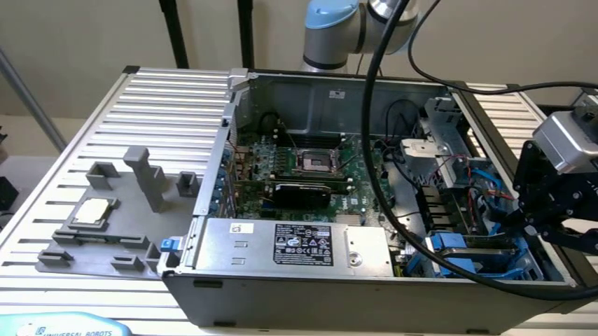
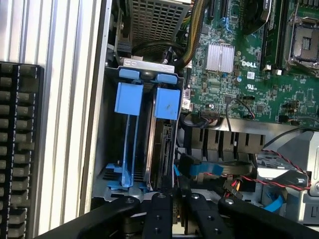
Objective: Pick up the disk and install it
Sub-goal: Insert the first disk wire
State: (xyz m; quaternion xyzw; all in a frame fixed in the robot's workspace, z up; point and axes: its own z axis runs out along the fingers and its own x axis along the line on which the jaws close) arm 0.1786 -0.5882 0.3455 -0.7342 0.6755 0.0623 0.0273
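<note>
**Disk seated in drive bay, gripper above it**

The disk (image 2: 160,149) stands on edge in the computer case's (image 1: 280,287) drive bay (image 2: 130,74), beside 1 empty blue rail frame (image 2: 128,99). The gripper (image 2: 172,211) hovers just over the disk's edge, fingers (image 2: 160,219) nearly shut; contact unclear.

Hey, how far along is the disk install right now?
Done: the silver-grey metal disk in its blue rail frame stands edge-on inside the case's drive cage, beside a second blue rail frame. In hand: the black tool sits at the disk's outer end. Left: whether it is fully seated cannot be told.
</note>
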